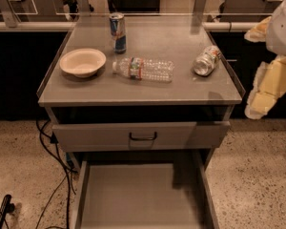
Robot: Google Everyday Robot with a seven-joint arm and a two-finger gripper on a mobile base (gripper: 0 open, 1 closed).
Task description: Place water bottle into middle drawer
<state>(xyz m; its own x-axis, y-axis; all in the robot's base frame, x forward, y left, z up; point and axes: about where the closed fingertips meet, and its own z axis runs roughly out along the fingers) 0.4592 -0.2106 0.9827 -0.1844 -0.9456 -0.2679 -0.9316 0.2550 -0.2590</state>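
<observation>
- Dim, warm-tinted light from overhead; the whole shot is grainy.
- Soft glare on the far half of the table top (181,87).
- Dark shadow across the right-back corner of the middle drawer (133,199).
- My gripper (269,87), at the right edge beside the table, is washed-out pale.

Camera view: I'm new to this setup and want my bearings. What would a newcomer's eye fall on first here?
The water bottle lies on its side mid-top of the cabinet, between a cream bowl at left and a tipped silvery can at right, a blue-and-silver can upright behind it. Below, the middle drawer stands pulled out. The robot's pale tool hangs at the right edge, off the cabinet.
</observation>
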